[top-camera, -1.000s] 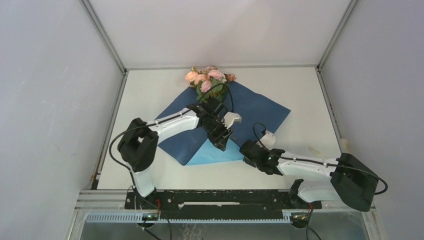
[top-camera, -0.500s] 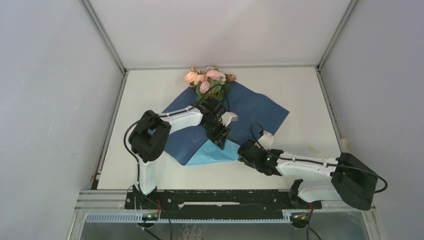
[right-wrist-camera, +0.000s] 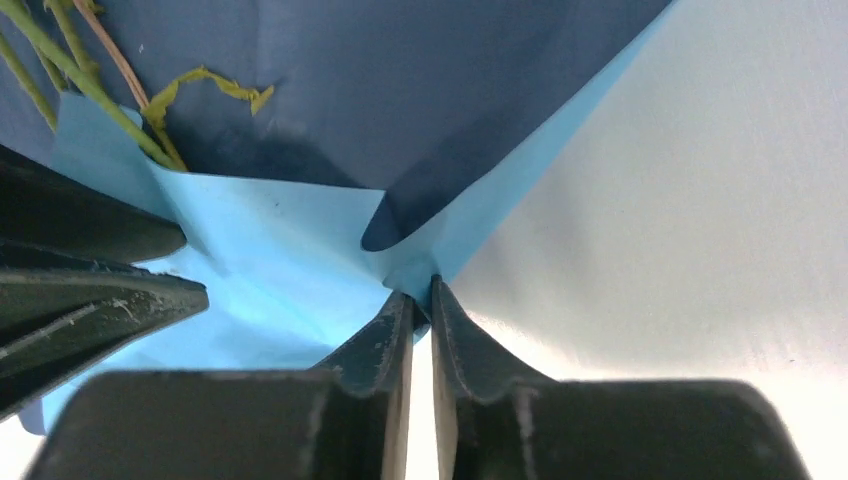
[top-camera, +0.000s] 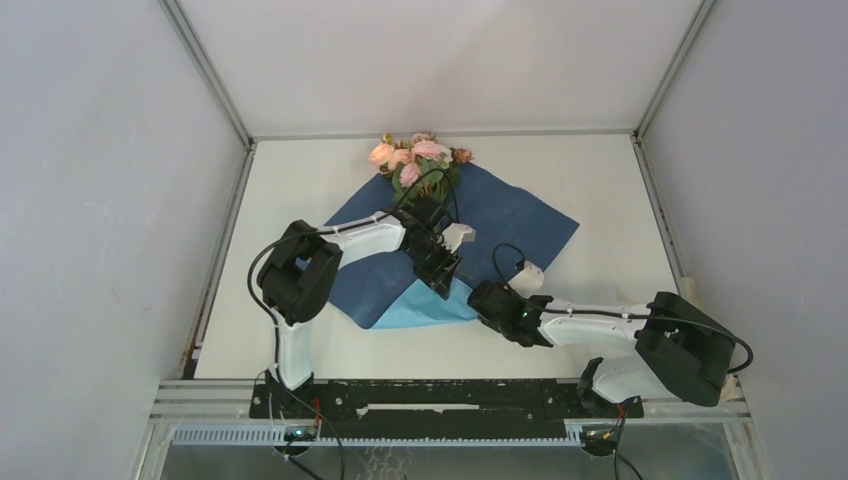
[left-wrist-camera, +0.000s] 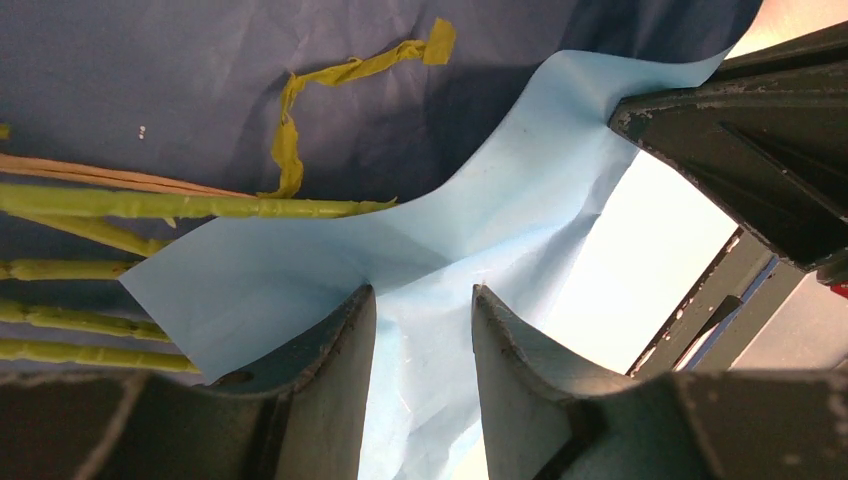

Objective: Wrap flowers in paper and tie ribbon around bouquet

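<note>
Over the near corner of the paper (top-camera: 510, 215) both arms work; wrap barely begun, by my reckoning. Sheet lies flat on the surface (top-camera: 620, 180), navy side up; only its near corner is folded back, showing light blue. The flowers (top-camera: 415, 155) lie along the paper's diagonal, blooms past its far corner; stems (left-wrist-camera: 150, 205) run toward the folded flap, which reaches their ends. No cone formed; no ribbon in any view; rolling, closing and tying all left.

Left gripper (left-wrist-camera: 420, 295) hangs over the flap, jaws standing apart, light blue sheet showing in the gap; whether the tips press it, cannot tell. Right gripper (right-wrist-camera: 420, 290) sits at the flap's right-hand crease, jaws clenched to a sliver on the folded edge of the paper.

Room: both wrists crowd the paper's near corner, just beside each other; little slack there for a sweep across. Bare surface lies right of the paper and near of it, less to its left. Enclosure walls (top-camera: 100, 250) stand well apart from the paper's side corners; blooms lie near the surface's far edge.
</note>
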{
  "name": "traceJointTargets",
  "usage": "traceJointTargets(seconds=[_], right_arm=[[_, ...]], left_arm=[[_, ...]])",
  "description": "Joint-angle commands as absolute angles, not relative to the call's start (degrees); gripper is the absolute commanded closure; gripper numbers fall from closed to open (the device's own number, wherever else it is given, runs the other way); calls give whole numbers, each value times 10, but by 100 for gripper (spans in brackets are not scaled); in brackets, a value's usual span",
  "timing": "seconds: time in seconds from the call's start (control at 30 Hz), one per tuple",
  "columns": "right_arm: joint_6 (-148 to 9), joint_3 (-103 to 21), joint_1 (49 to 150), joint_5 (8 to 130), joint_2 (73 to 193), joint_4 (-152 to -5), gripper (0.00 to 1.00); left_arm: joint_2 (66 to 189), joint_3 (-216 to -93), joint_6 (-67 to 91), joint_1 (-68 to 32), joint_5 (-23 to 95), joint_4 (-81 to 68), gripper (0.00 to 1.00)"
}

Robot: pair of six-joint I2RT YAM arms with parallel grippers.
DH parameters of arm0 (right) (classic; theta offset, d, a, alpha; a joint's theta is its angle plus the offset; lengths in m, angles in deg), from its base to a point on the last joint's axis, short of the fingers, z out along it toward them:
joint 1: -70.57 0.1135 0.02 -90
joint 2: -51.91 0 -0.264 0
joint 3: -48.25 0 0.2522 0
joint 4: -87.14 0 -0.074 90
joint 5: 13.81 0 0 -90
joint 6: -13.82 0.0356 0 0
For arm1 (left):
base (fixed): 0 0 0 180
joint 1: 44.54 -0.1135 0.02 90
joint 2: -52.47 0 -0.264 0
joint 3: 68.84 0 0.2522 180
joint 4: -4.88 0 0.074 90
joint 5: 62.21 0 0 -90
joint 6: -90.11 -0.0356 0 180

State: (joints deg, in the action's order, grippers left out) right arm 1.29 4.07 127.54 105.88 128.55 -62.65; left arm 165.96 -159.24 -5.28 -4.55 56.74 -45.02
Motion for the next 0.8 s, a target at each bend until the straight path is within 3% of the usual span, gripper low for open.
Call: traceJointTargets(seconds=[0.0, 0.07, 0.33, 0.77], right_arm=[[-48, 38, 1281, 1104, 1285, -620, 90], [-91, 22, 1290, 1135, 1278, -602, 99], [-205, -60, 1361, 1275, 1271, -505, 100], [-631, -119, 1510, 1371, 1352, -695, 100]], left_arm=[[1651, -1591, -46, -48, 569, -432, 54], [1647, -1590, -45, -51, 573, -432, 55], [1657, -1596, -39, -67, 575, -431, 55], [1686, -1600, -28, -76, 585, -427, 55]])
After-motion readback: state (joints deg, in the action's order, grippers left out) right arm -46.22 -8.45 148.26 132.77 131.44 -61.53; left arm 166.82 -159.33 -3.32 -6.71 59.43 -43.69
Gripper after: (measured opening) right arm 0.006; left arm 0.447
